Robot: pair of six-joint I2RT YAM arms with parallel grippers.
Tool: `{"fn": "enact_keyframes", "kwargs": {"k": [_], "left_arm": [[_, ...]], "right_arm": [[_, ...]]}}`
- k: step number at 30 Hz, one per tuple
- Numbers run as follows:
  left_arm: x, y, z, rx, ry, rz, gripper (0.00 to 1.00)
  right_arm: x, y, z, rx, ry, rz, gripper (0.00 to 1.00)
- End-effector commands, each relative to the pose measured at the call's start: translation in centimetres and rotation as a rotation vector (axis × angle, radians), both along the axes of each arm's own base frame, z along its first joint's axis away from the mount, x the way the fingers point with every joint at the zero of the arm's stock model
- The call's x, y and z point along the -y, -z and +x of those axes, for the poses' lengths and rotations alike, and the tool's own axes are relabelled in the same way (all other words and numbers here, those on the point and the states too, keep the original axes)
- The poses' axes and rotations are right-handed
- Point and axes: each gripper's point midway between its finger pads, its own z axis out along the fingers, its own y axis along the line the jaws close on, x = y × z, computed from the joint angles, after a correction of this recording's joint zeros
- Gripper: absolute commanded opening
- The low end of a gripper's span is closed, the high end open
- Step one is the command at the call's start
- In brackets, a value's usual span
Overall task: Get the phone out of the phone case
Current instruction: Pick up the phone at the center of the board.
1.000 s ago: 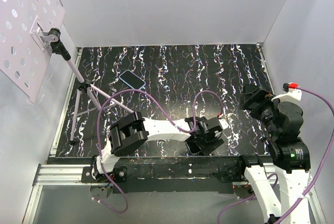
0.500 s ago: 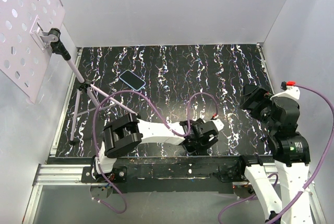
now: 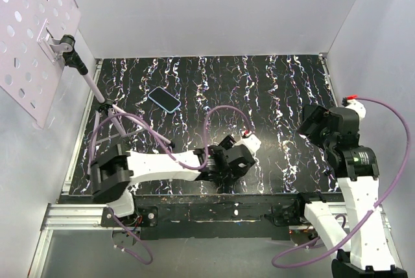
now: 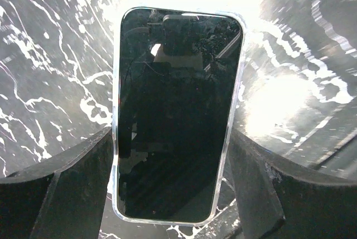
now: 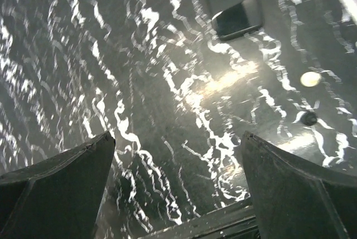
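Observation:
A dark-screened phone in a clear case [image 4: 173, 111] stands tilted between the fingers of my left gripper [image 4: 170, 138]. Both fingers press against the case's long edges, and it is held above the black marbled table [image 4: 50, 83]. In the top view the left gripper [image 3: 224, 161] is near the table's front middle, and the wrist hides the held phone. My right gripper [image 3: 312, 122] is open and empty over the right side; its wrist view [image 5: 178, 194] shows only table between the fingers.
A second dark phone-like slab with a light blue rim [image 3: 164, 99] lies at the back left; another, black one shows in the right wrist view [image 5: 237, 19]. A tripod [image 3: 104, 119] holding a white perforated panel [image 3: 32, 38] stands at the left. White walls surround the table.
My left arm has swung left along the front edge, carrying its gripper from right of centre to the middle. The right arm has shifted slightly and come down.

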Motion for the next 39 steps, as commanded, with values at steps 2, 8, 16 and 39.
{"fn": "enact_keyframes", "kwargs": {"k": [2, 8, 16, 39], "left_arm": [[1.9, -9.1, -0.2, 0.113, 0.131, -0.274, 0.0], [0.9, -10.2, -2.4, 0.139, 0.341, -0.29, 0.0], [-0.4, -10.9, -2.2, 0.184, 0.355, -0.269, 0.0], [-1.6, -16.2, -1.7, 0.222, 0.236, -0.442, 0.98]], "right_arm": [[-7.5, 1.1, 1.6, -0.025, -0.43, 0.172, 1.0], [-18.0, -1.5, -1.9, -0.005, -1.089, 0.582, 0.94], [-21.4, 1.9, -3.8, -0.203, -1.17, 0.678, 0.88], [-24.6, 1.5, -5.5, -0.123, -1.23, 0.904, 0.01]]}}
